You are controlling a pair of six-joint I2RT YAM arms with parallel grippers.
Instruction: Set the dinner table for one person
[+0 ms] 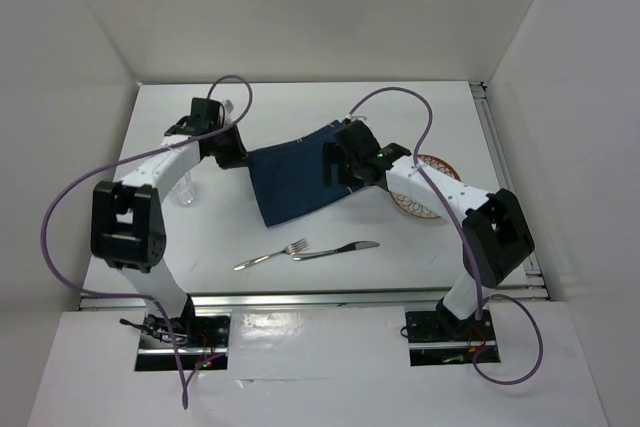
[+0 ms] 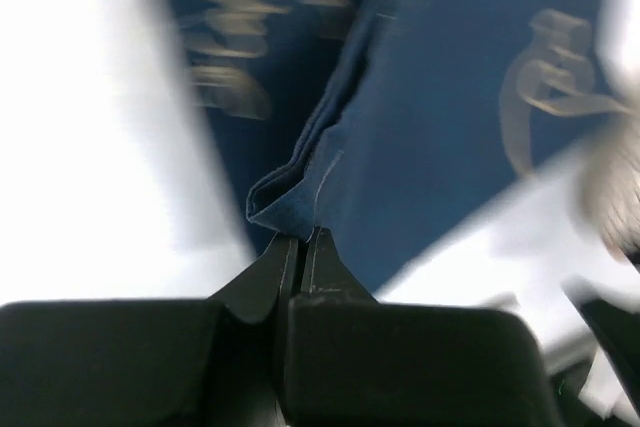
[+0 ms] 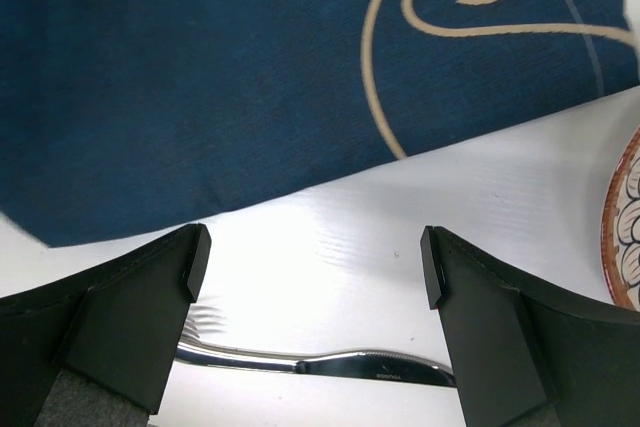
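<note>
The navy blue placemat [image 1: 295, 179] lies skewed on the middle of the white dinner table [image 1: 400, 107]. My left gripper [image 1: 243, 155] is shut on the placemat's left corner; in the left wrist view the cloth [image 2: 450, 117] bunches into a fold at the closed fingertips [image 2: 300, 235]. My right gripper [image 1: 335, 169] hovers open and empty over the placemat's right part; in its wrist view the gripper [image 3: 310, 257] frames bare table just past the cloth's [image 3: 250, 77] near edge.
A fork [image 1: 270, 255] and knife [image 1: 335, 249] lie in front of the placemat; the knife [image 3: 380, 367] shows below the right jaws. A patterned plate [image 1: 432, 187] sits right, partly under the right arm. A clear glass [image 1: 187, 190] stands by the left arm.
</note>
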